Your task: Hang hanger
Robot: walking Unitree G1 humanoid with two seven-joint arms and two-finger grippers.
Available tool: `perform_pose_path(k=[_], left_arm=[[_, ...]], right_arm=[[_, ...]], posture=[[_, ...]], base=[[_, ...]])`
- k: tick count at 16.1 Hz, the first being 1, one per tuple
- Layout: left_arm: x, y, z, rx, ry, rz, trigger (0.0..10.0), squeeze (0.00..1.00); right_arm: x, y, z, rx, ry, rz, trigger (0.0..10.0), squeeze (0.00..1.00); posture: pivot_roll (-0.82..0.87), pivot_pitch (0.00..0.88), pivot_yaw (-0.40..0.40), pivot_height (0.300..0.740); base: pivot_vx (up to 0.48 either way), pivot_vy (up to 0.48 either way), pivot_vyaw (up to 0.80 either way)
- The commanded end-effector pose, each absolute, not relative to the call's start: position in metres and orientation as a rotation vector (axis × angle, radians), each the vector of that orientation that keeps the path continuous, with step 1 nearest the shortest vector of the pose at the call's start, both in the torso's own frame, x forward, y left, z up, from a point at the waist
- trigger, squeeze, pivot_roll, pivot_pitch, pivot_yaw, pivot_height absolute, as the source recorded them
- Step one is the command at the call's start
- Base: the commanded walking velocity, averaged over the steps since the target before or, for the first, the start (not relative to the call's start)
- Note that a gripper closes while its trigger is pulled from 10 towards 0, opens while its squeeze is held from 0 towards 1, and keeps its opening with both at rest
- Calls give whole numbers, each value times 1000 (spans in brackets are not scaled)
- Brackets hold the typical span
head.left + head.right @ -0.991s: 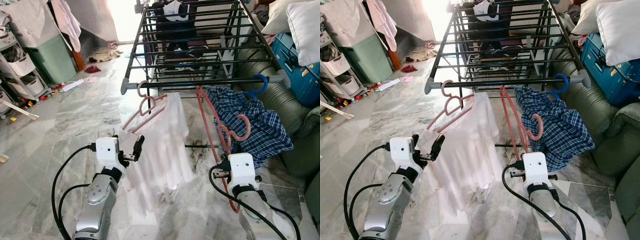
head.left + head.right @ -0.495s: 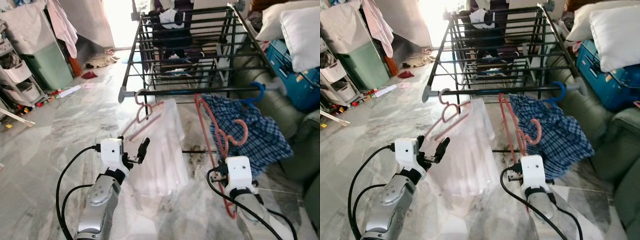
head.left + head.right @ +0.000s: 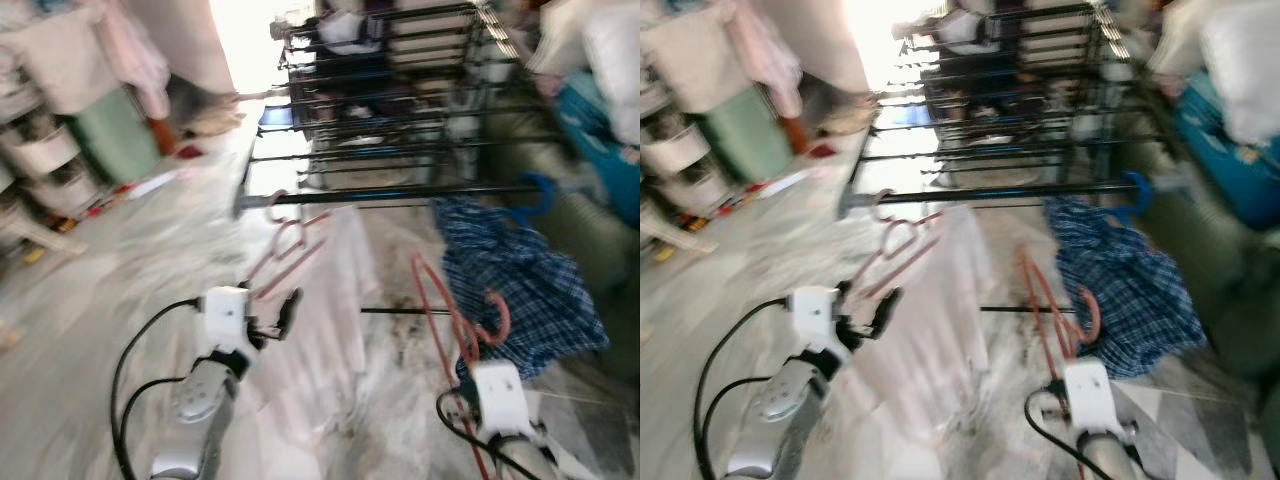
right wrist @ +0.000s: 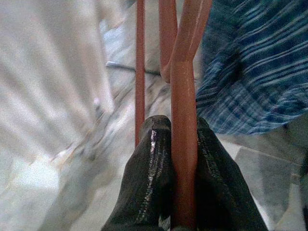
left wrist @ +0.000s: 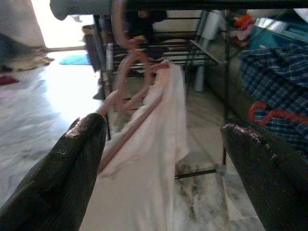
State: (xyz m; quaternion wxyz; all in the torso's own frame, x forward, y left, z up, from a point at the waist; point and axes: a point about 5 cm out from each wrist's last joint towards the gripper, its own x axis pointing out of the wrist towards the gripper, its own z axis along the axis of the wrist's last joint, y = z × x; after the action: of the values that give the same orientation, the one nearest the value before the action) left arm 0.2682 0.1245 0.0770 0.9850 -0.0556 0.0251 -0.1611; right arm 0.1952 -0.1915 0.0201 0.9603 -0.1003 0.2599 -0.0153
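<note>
My left gripper (image 3: 283,312), fingers apart, hovers near the white shirt (image 3: 325,300) on its pink hanger (image 3: 290,245), hooked on the rack (image 3: 400,192). My right gripper (image 4: 173,144) is clamped on the red hanger (image 3: 450,310), beside the plaid shirt (image 3: 520,290).

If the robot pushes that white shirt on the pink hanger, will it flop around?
Probably yes. The white shirt drapes in soft folds, so it likely bends and sways. Its pink hanger hooks over the rack bar, so both may swing.

Blue plaid shirt (image 3: 520,270), marble floor (image 3: 120,260)
</note>
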Motion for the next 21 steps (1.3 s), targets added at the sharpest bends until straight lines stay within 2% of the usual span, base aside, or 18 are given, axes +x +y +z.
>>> perform_pose_path(k=[1, 8, 12, 15, 21], left_arm=[[265, 142, 73, -86, 72, -276, 10000, 0], [259, 142, 70, -109, 76, -297, 10000, 0], [257, 142, 69, -113, 84, -315, 10000, 0], [257, 140, 70, -118, 86, -325, 10000, 0], [254, 140, 67, -119, 96, -330, 10000, 0]], right_arm=[[202, -176, 26, -184, 484, 15, 10000, 0], [205, -175, 31, -206, 468, 19, 10000, 0], [204, -175, 27, -162, 491, -1, 10000, 0], [204, -172, 27, -156, 496, 15, 10000, 0], [205, -171, 24, -162, 519, 32, 10000, 0]], posture=[[-184, 1, 134, 740], [-180, 5, 128, 740], [-179, 7, 135, 740], [-179, 8, 136, 740], [-178, 8, 128, 740]], base=[[0, 0, 0], [0, 0, 75], [258, 0, 0], [285, 0, -623], [299, 0, 0]])
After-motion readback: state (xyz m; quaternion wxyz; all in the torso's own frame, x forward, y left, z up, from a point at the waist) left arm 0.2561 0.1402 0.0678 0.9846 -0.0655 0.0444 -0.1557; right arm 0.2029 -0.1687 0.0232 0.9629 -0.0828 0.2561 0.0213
